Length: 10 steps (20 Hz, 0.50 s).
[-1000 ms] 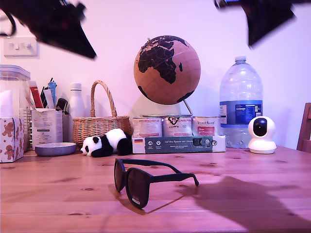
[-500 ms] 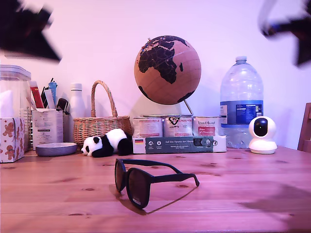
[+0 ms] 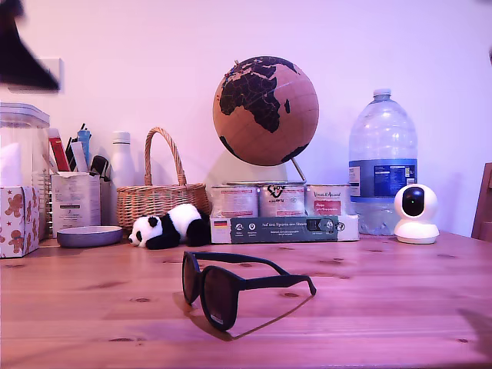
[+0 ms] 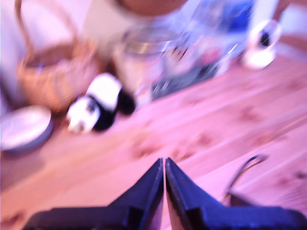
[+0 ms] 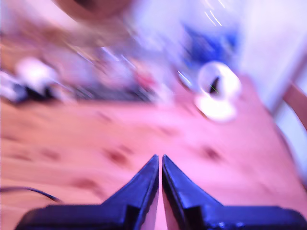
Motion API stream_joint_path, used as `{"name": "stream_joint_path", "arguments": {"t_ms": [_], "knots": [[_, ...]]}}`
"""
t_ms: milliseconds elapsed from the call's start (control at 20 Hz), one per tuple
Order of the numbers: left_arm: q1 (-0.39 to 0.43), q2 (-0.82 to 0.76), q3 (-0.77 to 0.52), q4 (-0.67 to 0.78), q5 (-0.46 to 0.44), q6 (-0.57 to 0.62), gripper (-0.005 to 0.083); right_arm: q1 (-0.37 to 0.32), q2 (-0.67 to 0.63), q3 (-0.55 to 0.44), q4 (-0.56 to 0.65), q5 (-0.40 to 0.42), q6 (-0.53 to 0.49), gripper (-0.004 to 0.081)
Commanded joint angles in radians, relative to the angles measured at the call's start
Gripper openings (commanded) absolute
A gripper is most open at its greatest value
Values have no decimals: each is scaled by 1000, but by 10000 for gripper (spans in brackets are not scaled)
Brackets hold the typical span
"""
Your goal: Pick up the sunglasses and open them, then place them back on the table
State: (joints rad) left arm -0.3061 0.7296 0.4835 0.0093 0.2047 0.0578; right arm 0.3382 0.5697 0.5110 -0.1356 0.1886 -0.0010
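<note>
Sunglasses (image 3: 223, 284): they lie on the table (image 3: 384, 307) close to its near edge, roughly midway along it, arms unfolded, lenses toward the exterior view's left, one temple tip reaching toward the exterior view's right. Nothing touches them.

Step in hand: by our reading the task's last step, with the glasses open and set down and both arms clear above. To do it well we want the arms lifting straight off without brushing the thin temples, and the frame left resting steady on its lens rims and temple tips.

My first gripper (image 4: 164, 165): jaws drawn together to a thin slit, empty, held above the table with a curved temple tip (image 4: 247, 167) just beyond it.

My second gripper (image 5: 160, 163): jaws likewise nearly closed, nothing between them, over bare planks.

Wrist views against the exterior view: only the wrist views show both pairs of jaws. The exterior view gives just a dark blur at its top left corner, which is my first gripper. Only the exterior view shows the whole frame sharply; both wrist views are smeared.

Far edge of the table: panda toy (image 3: 165, 227), wicker basket (image 3: 157, 196), globe (image 3: 264, 110), water bottle (image 3: 382, 165) and white camera (image 3: 416, 213), all well apart from the glasses.
</note>
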Motion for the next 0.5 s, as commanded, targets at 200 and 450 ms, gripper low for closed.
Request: {"name": "stream_joint_path", "arguments": {"t_ms": [200, 450], "knots": [[-6, -55, -13, -57, 0, -5, -24, 2, -18, 1, -36, -3, 3, -12], [-6, -55, -13, -131, 0, -5, -24, 2, -18, 1, -148, -3, 3, -12]]}}
